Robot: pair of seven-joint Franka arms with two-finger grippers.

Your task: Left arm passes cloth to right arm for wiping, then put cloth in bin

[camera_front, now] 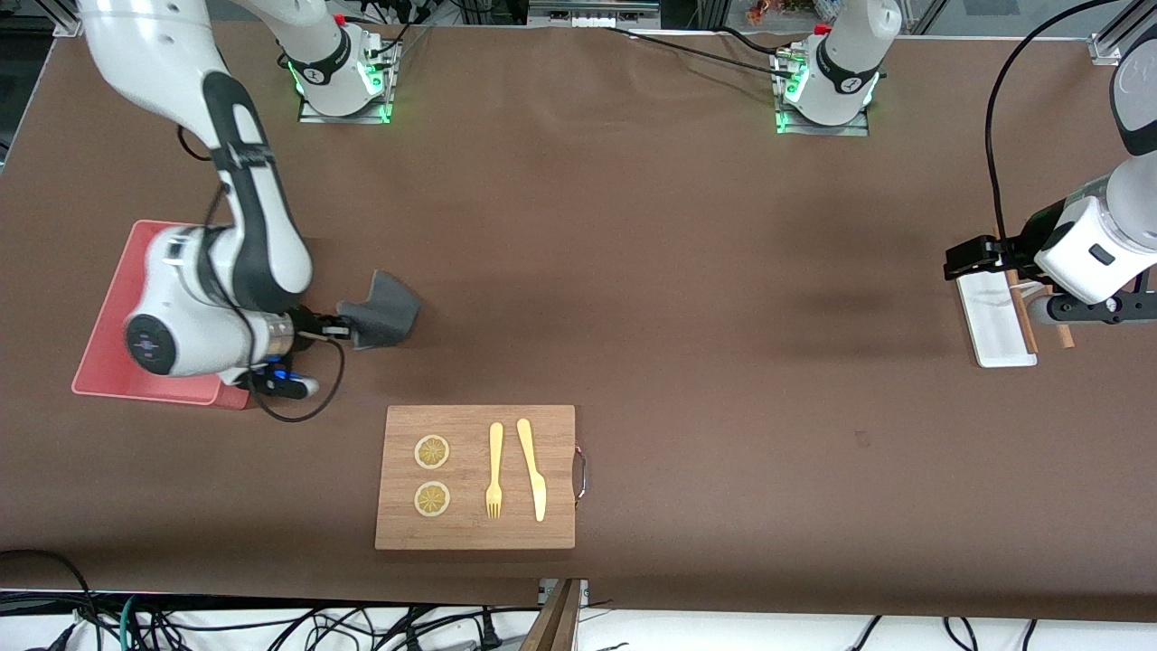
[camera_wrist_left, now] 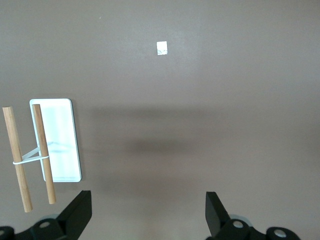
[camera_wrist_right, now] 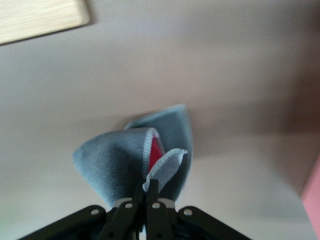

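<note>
Brown tabletop (camera_front: 687, 271) filled the front view; at centre-left of the frame the cloth (camera_front: 384, 312) was pinched tight by the right gripper (camera_front: 348, 331), beside the bin (camera_front: 117, 362). At the right edge, the left gripper (camera_front: 972, 262) was held wide over a white tray (camera_front: 994, 334).

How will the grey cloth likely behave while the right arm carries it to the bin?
Probably floppy: the cloth droops in folds below the right gripper, whose jaws pinch only one edge. Likely light, since that small pinch holds it. It may swing or drag near the bin.
</note>
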